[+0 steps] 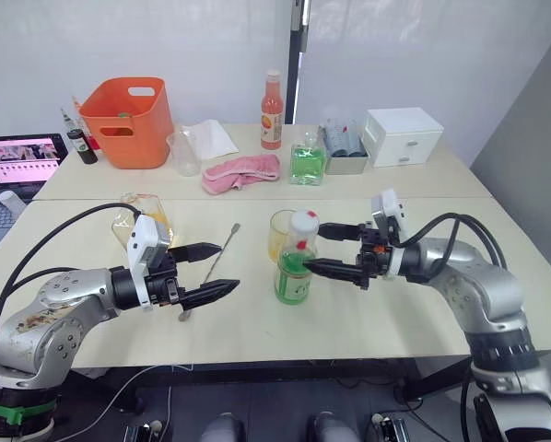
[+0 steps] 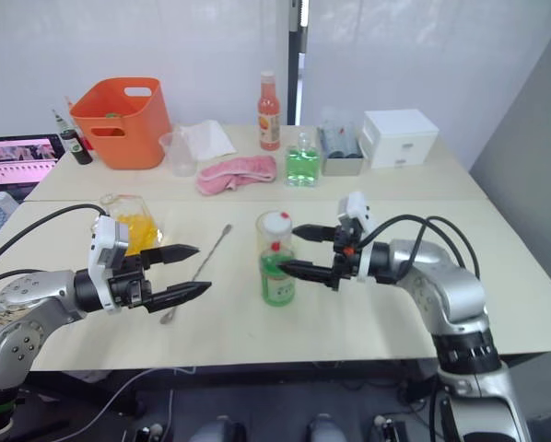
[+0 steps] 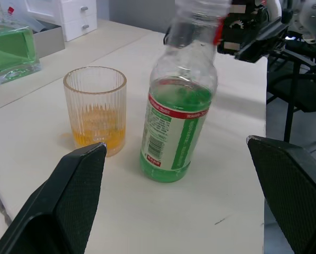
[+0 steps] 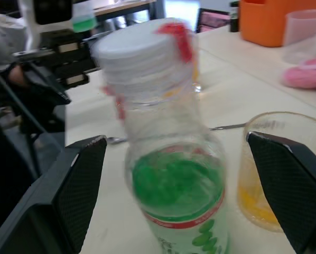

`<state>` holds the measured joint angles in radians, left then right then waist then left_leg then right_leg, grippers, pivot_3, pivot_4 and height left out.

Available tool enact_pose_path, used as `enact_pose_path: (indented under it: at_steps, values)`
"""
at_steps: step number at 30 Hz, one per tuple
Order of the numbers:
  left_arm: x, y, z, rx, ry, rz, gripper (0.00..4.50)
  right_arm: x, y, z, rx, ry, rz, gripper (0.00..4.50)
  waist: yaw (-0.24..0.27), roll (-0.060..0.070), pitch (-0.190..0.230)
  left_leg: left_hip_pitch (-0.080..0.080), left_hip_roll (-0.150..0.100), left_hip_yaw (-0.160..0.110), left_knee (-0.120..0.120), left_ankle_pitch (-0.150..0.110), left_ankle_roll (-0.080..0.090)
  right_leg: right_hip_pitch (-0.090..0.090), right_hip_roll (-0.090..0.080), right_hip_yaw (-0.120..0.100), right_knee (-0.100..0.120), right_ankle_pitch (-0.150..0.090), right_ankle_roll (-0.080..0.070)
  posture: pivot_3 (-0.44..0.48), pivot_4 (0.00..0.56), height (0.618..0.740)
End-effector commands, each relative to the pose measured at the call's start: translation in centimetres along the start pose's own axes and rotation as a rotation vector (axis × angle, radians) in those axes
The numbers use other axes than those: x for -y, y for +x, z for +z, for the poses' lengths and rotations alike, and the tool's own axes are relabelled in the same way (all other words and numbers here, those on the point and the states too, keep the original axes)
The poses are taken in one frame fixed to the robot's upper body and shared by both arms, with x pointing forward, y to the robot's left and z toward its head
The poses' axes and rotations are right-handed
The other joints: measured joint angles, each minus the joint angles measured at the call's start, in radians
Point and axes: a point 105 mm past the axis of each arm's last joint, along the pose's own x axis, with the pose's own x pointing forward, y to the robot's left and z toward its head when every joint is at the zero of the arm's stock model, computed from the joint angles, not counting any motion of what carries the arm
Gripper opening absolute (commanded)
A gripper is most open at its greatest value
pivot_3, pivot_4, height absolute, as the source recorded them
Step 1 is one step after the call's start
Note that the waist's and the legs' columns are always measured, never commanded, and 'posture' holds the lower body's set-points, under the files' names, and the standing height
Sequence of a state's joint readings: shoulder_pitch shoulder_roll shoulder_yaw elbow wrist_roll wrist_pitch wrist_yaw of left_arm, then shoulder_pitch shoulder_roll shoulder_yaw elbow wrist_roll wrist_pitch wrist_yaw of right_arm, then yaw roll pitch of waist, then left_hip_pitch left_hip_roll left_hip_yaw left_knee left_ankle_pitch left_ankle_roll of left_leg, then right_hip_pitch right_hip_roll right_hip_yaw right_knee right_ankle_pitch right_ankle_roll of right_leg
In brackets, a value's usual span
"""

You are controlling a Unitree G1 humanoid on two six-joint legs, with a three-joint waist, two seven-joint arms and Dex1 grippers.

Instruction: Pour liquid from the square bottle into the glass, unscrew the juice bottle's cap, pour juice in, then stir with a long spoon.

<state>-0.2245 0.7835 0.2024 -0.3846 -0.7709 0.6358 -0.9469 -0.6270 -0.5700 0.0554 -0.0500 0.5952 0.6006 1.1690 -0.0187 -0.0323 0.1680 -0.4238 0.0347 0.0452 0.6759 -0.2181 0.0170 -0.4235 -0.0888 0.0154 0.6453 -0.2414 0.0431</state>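
The juice bottle, with pale green juice low in it and its white cap on, stands upright mid-table. Just behind it is the glass with a little yellow-orange liquid in the bottom. My right gripper is open, its fingertips at the bottle's right side, one near the neck and one at the label. My left gripper is open to the bottle's left, empty. The long spoon lies flat between the left gripper's fingers and the glass. The square bottle sits at the left of the table.
At the back stand an orange basket, a cloudy plastic cup, a pink cloth, a tall orange-red bottle, a square bottle with green contents and a white drawer box. A laptop is far left.
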Motion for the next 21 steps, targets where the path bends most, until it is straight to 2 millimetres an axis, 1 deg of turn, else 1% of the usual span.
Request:
enact_pose_path:
  at_steps: [1,4,10,13,17,18,20,21]
  values:
    - [0.5,0.0,1.1,0.03,0.035,0.001,4.5,0.5,0.6,1.1,0.017,-0.06,0.089,4.48,0.002,0.0,0.0,0.0,0.0,0.0,0.0,0.0,0.0,0.0,0.0,0.0,0.0,0.0,0.0,0.0,0.15,0.715]
    - [0.7,-0.1,1.1,0.03,0.034,0.008,4.5,1.4,1.0,1.2,0.023,-0.069,0.109,4.48,0.005,0.0,0.0,0.0,0.0,0.0,0.0,0.0,0.0,0.0,-0.001,0.0,0.0,0.0,0.0,0.0,0.15,0.715]
    - [0.7,-0.3,1.1,0.025,0.035,0.02,4.5,2.0,1.7,1.4,0.038,-0.072,0.14,4.48,0.012,0.0,0.0,-0.001,-0.001,0.0,0.001,0.0,0.0,0.0,-0.002,0.0,0.0,0.0,0.0,0.0,0.15,0.715]
    - [0.6,-0.4,1.2,0.024,0.037,0.024,4.5,2.1,1.7,1.4,0.049,-0.068,0.147,3.7,0.009,0.0,0.0,-0.001,-0.001,0.0,0.001,0.0,0.0,0.0,-0.002,0.0,0.001,0.0,0.0,0.0,0.15,0.715]
    - [0.6,-0.5,1.2,0.022,0.038,0.028,4.5,2.1,1.6,1.7,0.068,-0.063,0.155,2.35,0.008,0.0,0.0,-0.001,-0.001,0.0,0.0,0.0,0.0,0.0,-0.002,0.0,0.001,0.0,0.0,0.0,0.15,0.715]
    - [0.6,-0.5,1.2,0.021,0.037,0.028,4.5,2.1,1.6,1.8,0.07,-0.063,0.158,1.94,0.007,0.0,0.0,-0.001,-0.001,0.0,0.001,0.0,0.0,0.0,-0.002,0.0,0.001,0.0,0.0,0.0,0.15,0.715]
    - [0.6,-0.5,1.2,0.02,0.038,0.029,4.5,2.0,1.5,1.7,0.072,-0.062,0.161,1.45,0.007,0.0,0.0,0.0,-0.001,0.0,0.0,0.0,0.0,0.0,-0.001,0.0,0.001,0.0,0.0,0.0,0.15,0.715]
    - [0.6,-0.5,1.2,0.02,0.038,0.029,4.5,1.9,1.5,1.7,0.073,-0.063,0.16,1.32,0.007,0.0,0.0,0.0,-0.001,0.0,0.0,0.0,0.0,0.0,-0.001,0.0,0.001,0.0,0.0,0.0,0.15,0.715]
